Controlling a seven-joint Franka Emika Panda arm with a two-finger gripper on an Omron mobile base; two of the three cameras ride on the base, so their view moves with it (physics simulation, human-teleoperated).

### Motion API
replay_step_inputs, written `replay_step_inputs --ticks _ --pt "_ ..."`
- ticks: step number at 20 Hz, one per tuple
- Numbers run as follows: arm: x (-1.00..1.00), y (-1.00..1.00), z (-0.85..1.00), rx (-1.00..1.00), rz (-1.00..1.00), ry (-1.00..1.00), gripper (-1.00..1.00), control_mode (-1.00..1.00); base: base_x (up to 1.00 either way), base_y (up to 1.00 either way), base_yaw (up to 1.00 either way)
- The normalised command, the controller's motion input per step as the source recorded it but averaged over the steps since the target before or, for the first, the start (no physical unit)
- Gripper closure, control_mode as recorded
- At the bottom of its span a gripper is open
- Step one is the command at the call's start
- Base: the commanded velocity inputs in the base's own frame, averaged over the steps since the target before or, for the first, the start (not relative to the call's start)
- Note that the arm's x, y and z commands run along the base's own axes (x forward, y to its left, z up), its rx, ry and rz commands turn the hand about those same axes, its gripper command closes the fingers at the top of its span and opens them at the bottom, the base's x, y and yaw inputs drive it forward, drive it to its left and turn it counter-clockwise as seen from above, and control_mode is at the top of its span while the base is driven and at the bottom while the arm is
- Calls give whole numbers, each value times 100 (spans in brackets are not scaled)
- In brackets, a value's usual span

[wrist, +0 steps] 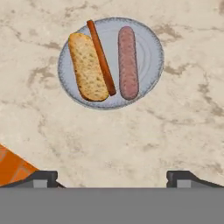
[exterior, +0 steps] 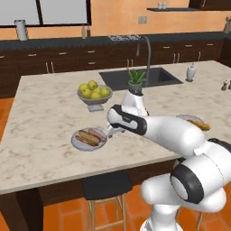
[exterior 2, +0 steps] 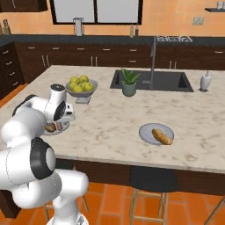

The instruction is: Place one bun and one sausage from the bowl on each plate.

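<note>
Hand view: pincer (wrist: 112,177) wide open, empty, hovering above plate (wrist: 111,63) on table (wrist: 131,140). Bun (wrist: 87,66) and sausage (wrist: 128,62) lie side by side on it. Bun prob. soft, light: grip mid-length across width, gently. Sausage smooth, may roll.

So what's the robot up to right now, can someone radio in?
Gripper open, empty, above counter. Near plate holds bun and sausage. Far plate has bun alone. Nothing in the way.
</note>
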Motion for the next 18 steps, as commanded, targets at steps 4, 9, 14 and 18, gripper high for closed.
replay_step_inputs --ticks 4,9,14,18 --pt "0 0 0 0 0 0 -100 100 -20 -100 -23" --pt "0 0 0 0 0 0 -100 100 20 -100 -27" --pt "0 0 0 0 0 0 -100 100 46 -100 -25" --pt "0 0 0 0 0 0 -100 100 86 -100 0"
